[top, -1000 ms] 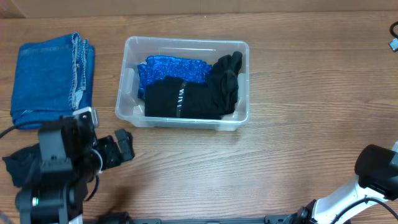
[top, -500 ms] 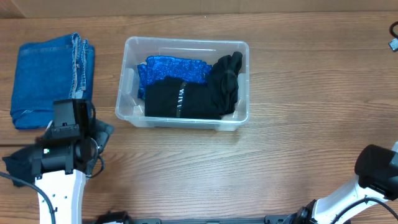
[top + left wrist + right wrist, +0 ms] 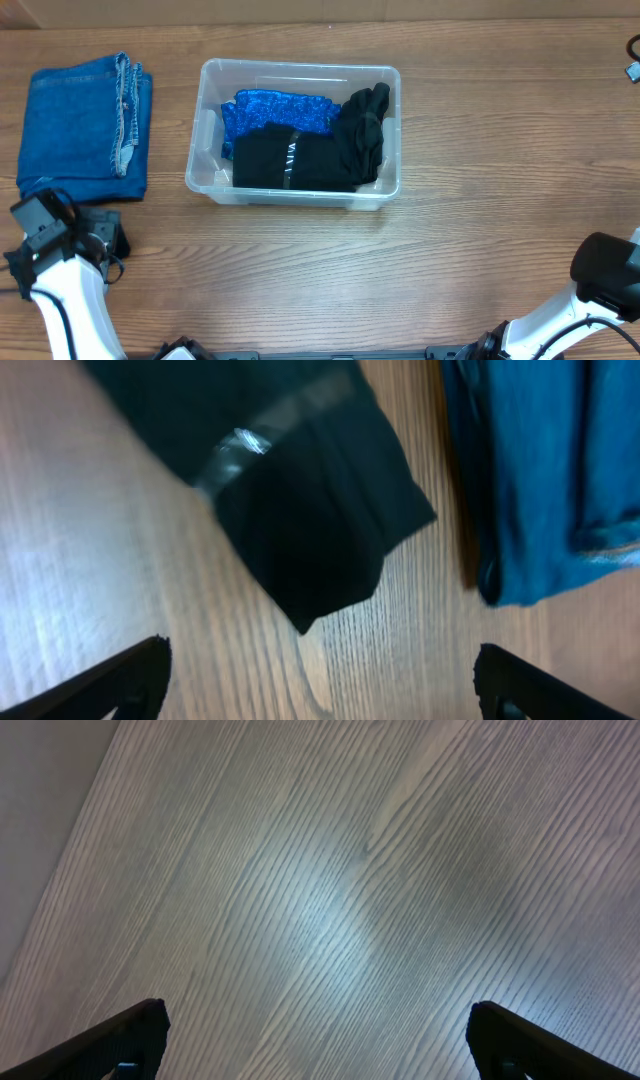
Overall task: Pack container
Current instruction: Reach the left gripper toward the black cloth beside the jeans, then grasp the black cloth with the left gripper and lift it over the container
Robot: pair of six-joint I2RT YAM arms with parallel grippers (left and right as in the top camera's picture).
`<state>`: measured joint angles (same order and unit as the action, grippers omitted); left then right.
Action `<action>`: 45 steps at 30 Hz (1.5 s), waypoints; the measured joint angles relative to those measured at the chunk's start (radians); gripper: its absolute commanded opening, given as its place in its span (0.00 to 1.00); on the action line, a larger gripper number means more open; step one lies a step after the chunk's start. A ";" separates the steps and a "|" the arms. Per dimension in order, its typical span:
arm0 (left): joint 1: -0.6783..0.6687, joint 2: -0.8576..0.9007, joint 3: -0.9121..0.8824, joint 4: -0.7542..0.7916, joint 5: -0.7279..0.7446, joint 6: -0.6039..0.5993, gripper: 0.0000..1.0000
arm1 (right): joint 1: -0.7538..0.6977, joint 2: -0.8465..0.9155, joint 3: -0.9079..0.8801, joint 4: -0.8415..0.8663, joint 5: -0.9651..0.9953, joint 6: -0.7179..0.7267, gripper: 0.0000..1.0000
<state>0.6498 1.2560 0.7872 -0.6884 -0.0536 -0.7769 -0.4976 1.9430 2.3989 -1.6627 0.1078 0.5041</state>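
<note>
Wood-grain tabletop (image 3: 330,900) fills the right wrist view. Left gripper (image 3: 320,685) hangs with its fingers spread wide and empty, above a black garment (image 3: 290,510) that has a pale band across it and lies just beside folded jeans (image 3: 540,470). Right gripper (image 3: 318,1040) is likewise spread wide over plain wood, holding nothing. Farther out, the overhead view shows the container (image 3: 300,66) at mid-table, right of the jeans, holding a shiny blue cloth (image 3: 275,105) and black clothing (image 3: 295,162).
</note>
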 measured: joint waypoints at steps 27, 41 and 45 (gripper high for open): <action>-0.123 0.399 0.288 -0.220 -0.206 0.465 0.98 | 0.000 0.000 0.000 0.000 0.000 0.000 1.00; -0.164 0.552 0.289 -0.147 -0.287 0.484 0.52 | 0.000 0.000 0.000 0.000 0.000 0.000 1.00; -0.164 0.577 0.289 -0.124 -0.287 0.492 0.06 | 0.000 0.000 0.000 0.000 0.000 0.000 1.00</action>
<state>0.4858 1.8332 1.0763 -0.8127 -0.3405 -0.2844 -0.4976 1.9430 2.3989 -1.6623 0.1078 0.5041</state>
